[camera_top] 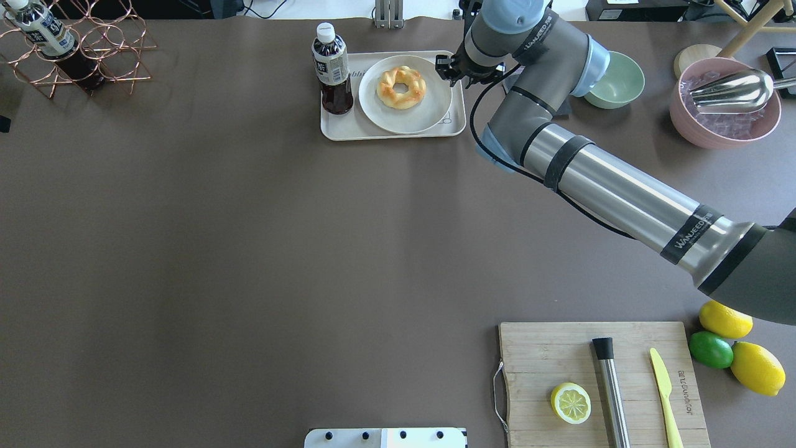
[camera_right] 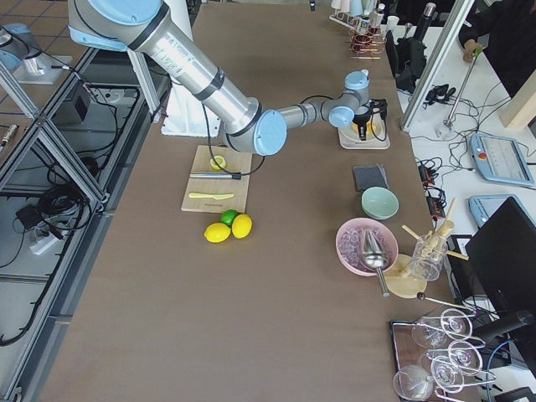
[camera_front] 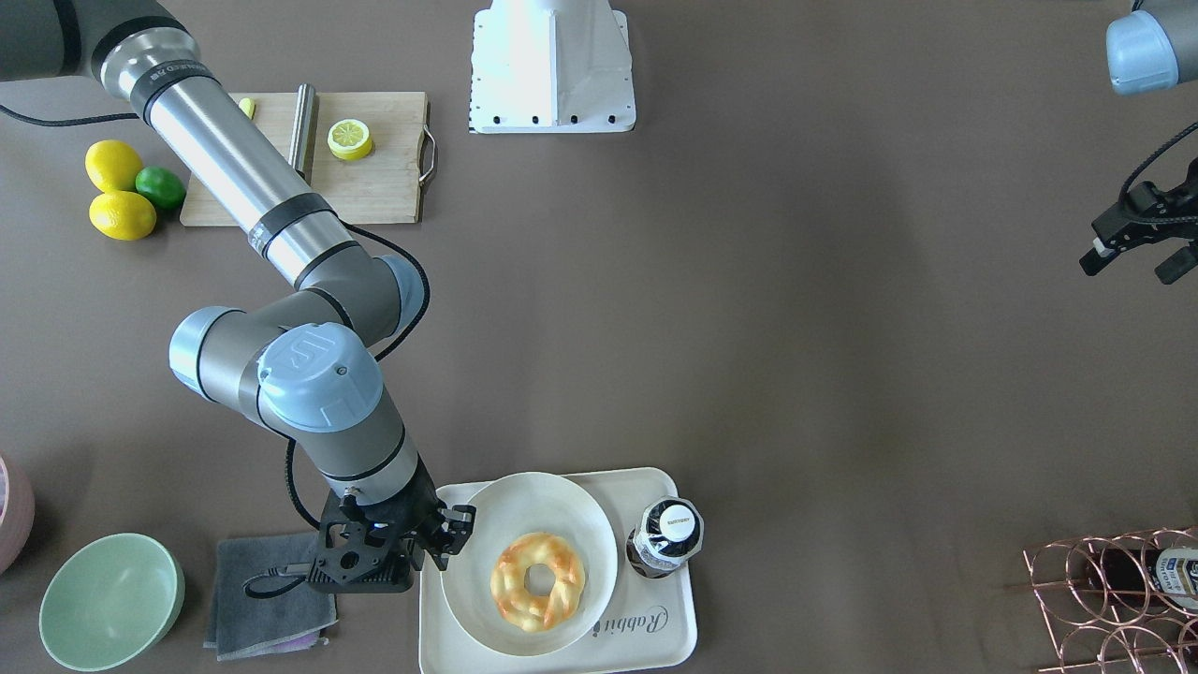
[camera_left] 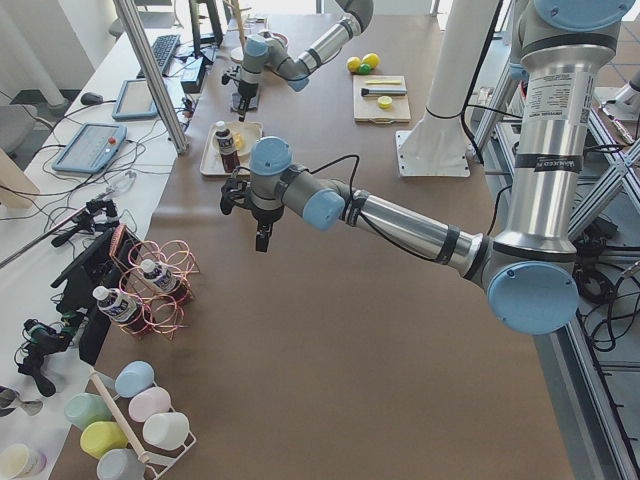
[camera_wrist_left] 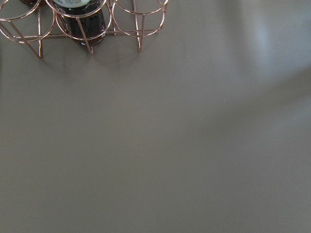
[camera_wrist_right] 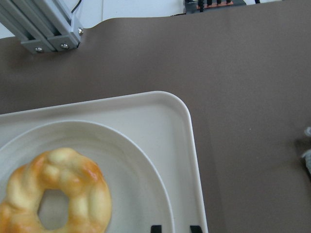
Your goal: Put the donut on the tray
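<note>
The donut (camera_front: 538, 580), a braided pale yellow ring with orange-brown patches, lies on a round off-white plate (camera_front: 524, 505). The plate sits on the cream tray (camera_front: 655, 618) with "Rabbit" script. The donut also shows in the overhead view (camera_top: 401, 87) and the right wrist view (camera_wrist_right: 53, 194). My right gripper (camera_front: 451, 538) is open and empty, at the plate's rim beside the donut, its fingertips (camera_wrist_right: 155, 228) just above the tray's edge (camera_wrist_right: 192, 145). My left gripper (camera_front: 1137, 253) is open and empty, far from the tray over bare table.
A dark drink bottle (camera_front: 666, 538) stands on the tray beside the plate. A grey cloth (camera_front: 262, 599) and a green bowl (camera_front: 110, 599) lie beyond my right gripper. A copper wire rack (camera_front: 1114, 599) holds bottles near my left gripper. A cutting board (camera_top: 559, 361) with a lemon slice is near the base.
</note>
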Robot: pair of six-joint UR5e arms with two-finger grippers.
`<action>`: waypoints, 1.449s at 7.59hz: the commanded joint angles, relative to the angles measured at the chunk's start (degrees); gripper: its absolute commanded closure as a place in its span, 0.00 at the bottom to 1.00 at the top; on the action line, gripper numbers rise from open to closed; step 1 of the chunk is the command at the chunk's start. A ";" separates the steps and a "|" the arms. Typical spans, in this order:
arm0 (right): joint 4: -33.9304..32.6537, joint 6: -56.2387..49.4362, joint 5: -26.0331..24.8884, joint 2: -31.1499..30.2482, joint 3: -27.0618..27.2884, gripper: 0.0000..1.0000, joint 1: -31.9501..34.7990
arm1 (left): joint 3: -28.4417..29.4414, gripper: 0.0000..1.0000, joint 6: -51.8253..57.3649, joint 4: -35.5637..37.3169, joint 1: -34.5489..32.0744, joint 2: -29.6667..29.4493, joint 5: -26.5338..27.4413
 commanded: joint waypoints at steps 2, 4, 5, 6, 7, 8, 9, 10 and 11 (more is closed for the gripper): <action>-29.78 -19.50 7.62 -9.59 21.07 0.00 9.40 | 0.11 0.02 3.08 0.09 -1.79 0.07 -0.17; -42.66 -32.91 9.40 -24.58 39.27 0.00 15.46 | 0.11 0.02 11.84 3.84 -6.60 1.21 -0.17; -50.46 -43.18 9.93 -30.84 45.54 0.00 19.58 | 0.28 0.02 17.63 8.31 -9.93 1.22 0.53; -54.89 -50.86 8.98 -36.39 48.90 0.00 23.10 | 0.28 0.02 25.34 12.96 -13.01 1.30 1.92; -53.80 -59.63 8.71 -42.97 48.85 0.00 27.23 | 1.24 0.02 32.21 15.53 -16.09 4.00 1.94; -51.35 -66.34 9.31 -46.69 47.81 0.00 31.71 | 3.43 0.02 32.45 13.82 -20.73 7.07 1.24; -49.76 -66.84 11.23 -49.51 47.80 0.00 33.84 | 3.97 0.02 32.89 13.02 -21.30 7.89 1.24; -48.44 -66.84 12.82 -51.28 47.62 0.00 34.47 | 5.28 0.02 32.98 12.14 -21.48 9.72 1.67; -47.91 -66.76 13.44 -52.86 46.66 0.00 35.09 | 8.25 0.02 33.07 8.56 -21.48 10.00 1.41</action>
